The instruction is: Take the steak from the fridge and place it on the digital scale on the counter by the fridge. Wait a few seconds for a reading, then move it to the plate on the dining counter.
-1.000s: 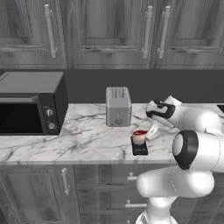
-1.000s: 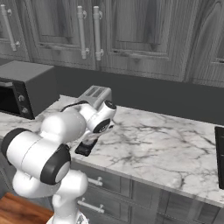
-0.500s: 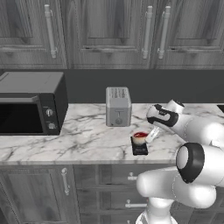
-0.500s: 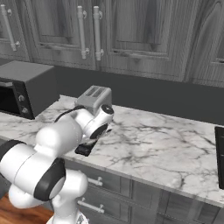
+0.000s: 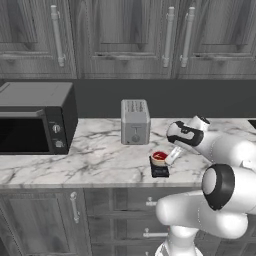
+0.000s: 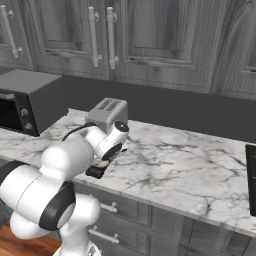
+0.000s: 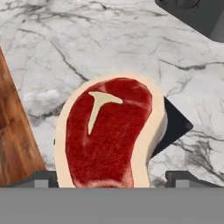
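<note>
Left base view: steak (image 5: 159,156) lies flat on the digital scale (image 5: 159,170), which sits close to the front edge of the marble counter (image 5: 100,160). Gripper (image 5: 170,157) is angled down right beside the steak on its right; fingers spread, nothing pinched. Hand view agrees: both dark fingertips (image 7: 43,178) stand wide apart at the bottom, either side of the steak, which rests on the scale rather than in the grip. Whether a pad touches the meat's rim I can't tell.

Room: open marble left of the scale up to the microwave (image 5: 35,117). Toaster (image 5: 135,121) stands behind the scale, near it but apart. Upper cabinets (image 5: 125,35) hang over the back of the counter. Right base view shows wide bare marble to the right of the arm.

Hidden/cut off: steak overhangs and covers the scale's top, so in the hand view just a black corner pokes out at right. In the right base view the arm's wrist blocks most of the steak; scale (image 6: 95,172) shows as a dark sliver at the counter edge. Hand view's bottom crops the steak's near end.
</note>
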